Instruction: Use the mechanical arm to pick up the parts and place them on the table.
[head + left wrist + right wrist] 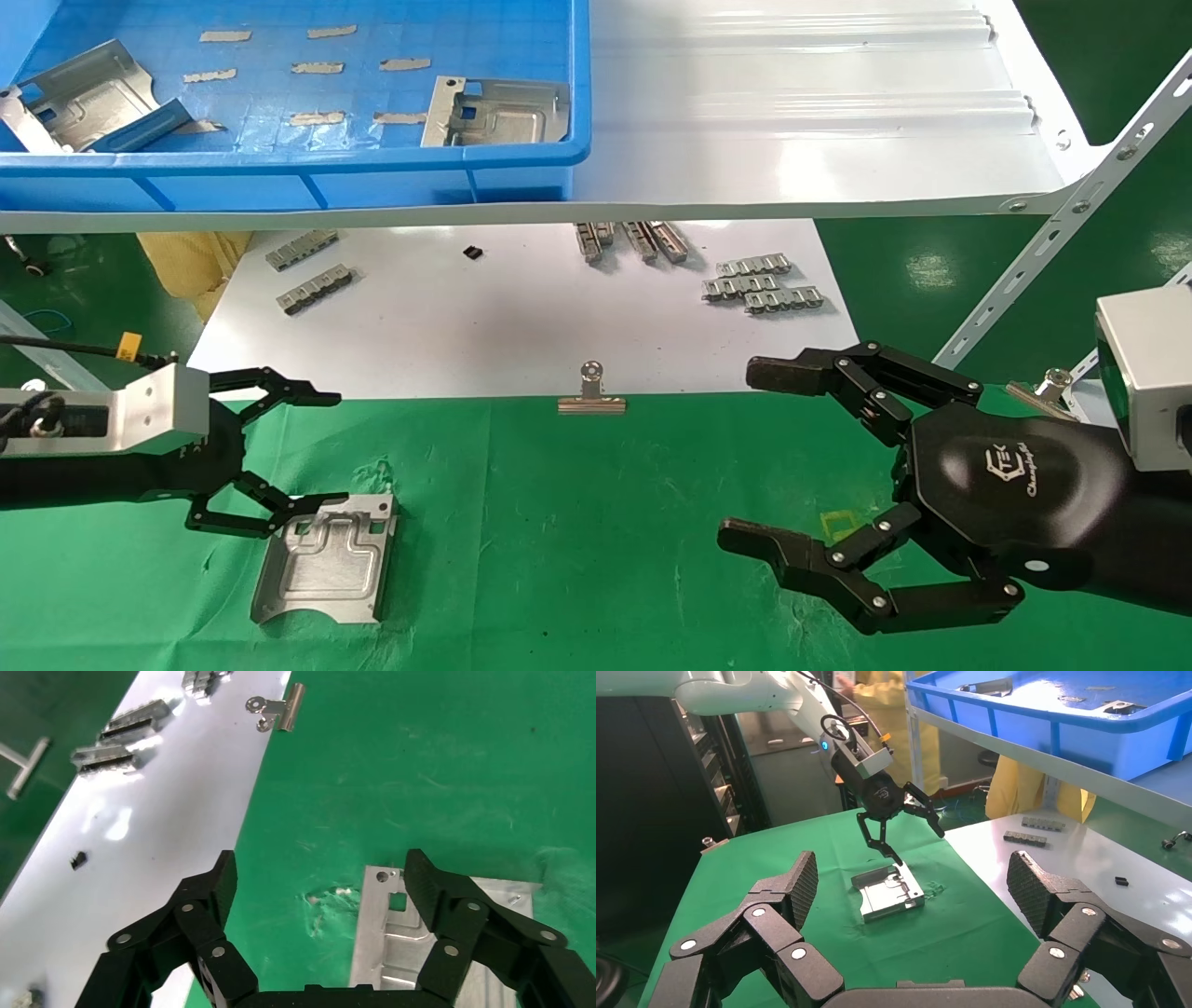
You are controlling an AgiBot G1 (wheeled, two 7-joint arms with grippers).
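Green cloth table (pixel 577 522) fills the lower half of the head view. Glossy white shelf (pixel 792 140) runs across the top, blue bin (pixel 298 168) sits on it at upper left, holding two parts: one (pixel 498 114) near the bin's right wall, one (pixel 88 93) at far left. White board (pixel 521 317) lies mid-frame on the table, small linked metal strips (pixel 762 284) scattered on it, binder clip (pixel 591 391) at its near edge.

Right tool (pixel 745 457) at lower right, fingers spread wide, holding nothing, hovering above bare cloth, well apart from any part.

Left tool (pixel 317 452) at lower left, fingers also spread wide, nothing gripped. One part (pixel 326 559) lies flat on the table at lower left, right under the left tool's lower finger (pixel 251 508); that fingertip overlaps the part's upper edge, contact can't be confirmed. Upper finger is over bare cloth, clear of the part.

Left wrist view: same part (pixel 393 945) sits beneath one finger (pixel 450 903), other finger (pixel 204 903) over the board/cloth border. Right wrist view: left tool (pixel 902 836) above the part (pixel 888 896).
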